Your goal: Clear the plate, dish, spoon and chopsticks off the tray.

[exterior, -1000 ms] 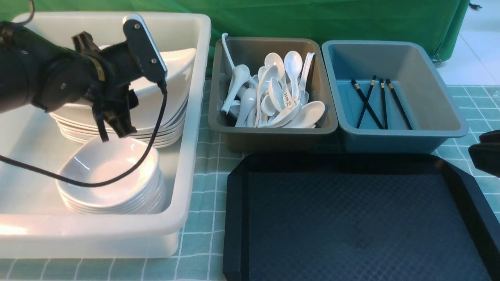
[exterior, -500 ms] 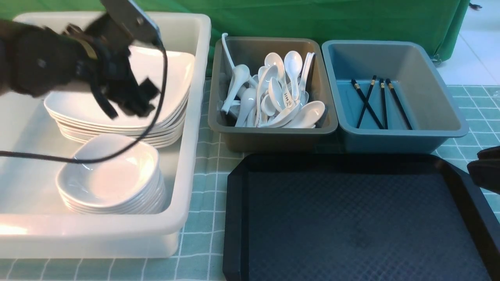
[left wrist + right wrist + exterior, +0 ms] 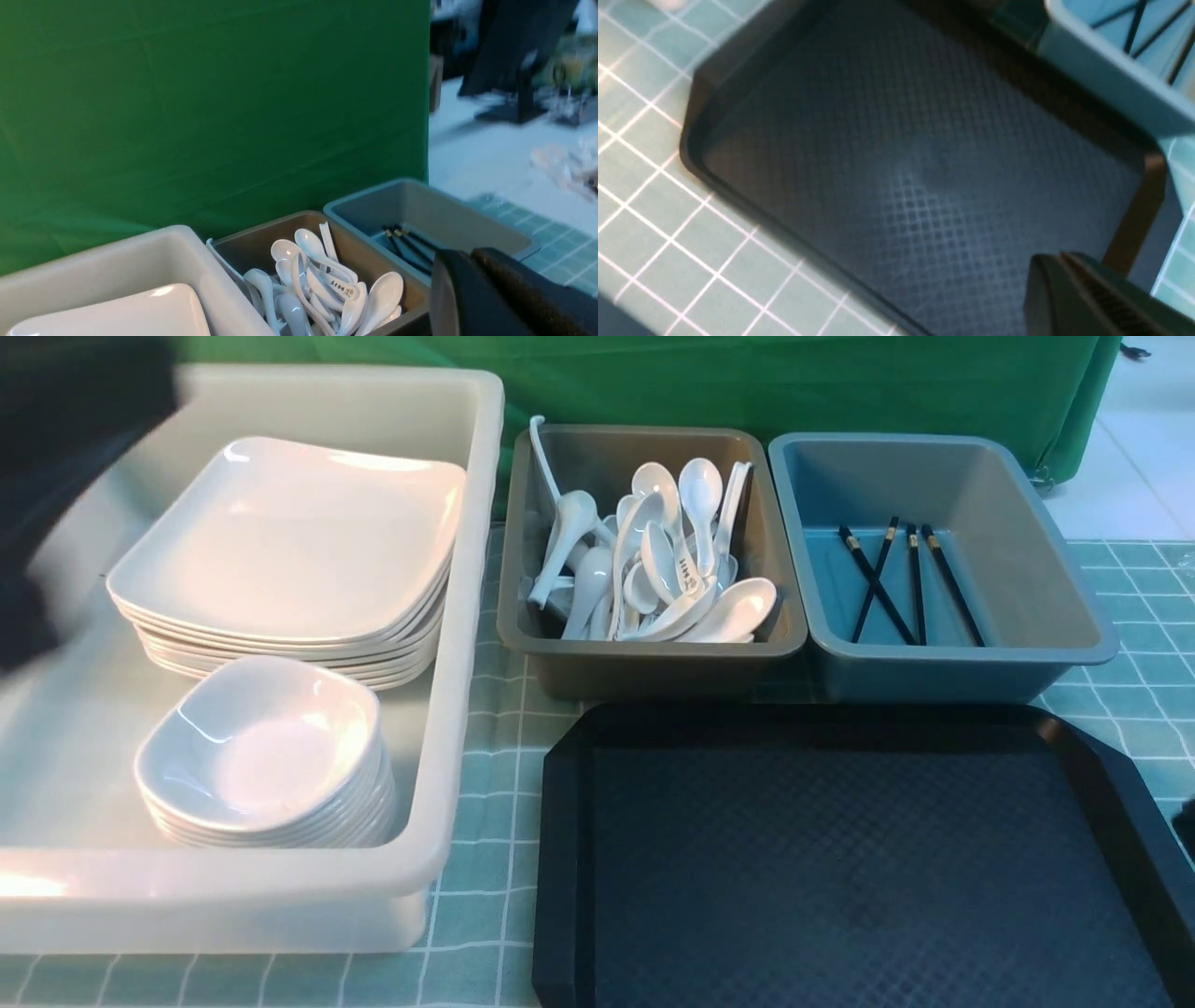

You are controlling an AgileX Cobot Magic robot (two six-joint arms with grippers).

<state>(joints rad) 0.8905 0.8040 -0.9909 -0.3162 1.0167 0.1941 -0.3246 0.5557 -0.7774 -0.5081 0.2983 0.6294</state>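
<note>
1. A green curtain (image 3: 747, 383) hangs behind the surface (image 3: 485, 803), which wears a pale green checked cloth.
2. The tray (image 3: 560, 859) lies bare at the surface's near right corner.
3. The plate (image 3: 289, 537) tops a stack in the white tub (image 3: 467, 616) at the left edge; the dish (image 3: 257, 742) tops a smaller stack nearer the front.
4. The spoon (image 3: 738, 611) lies in the brown bin (image 3: 653, 663) among others; the chopsticks (image 3: 878, 581) lie in the grey-blue bin (image 3: 962, 672) towards the far right.
5. The left pincer (image 3: 467, 266) shows closed tips gripping nothing.
6. The right pincer (image 3: 1052, 268), above the tray, shows its tips pressed together and unladen.
</note>
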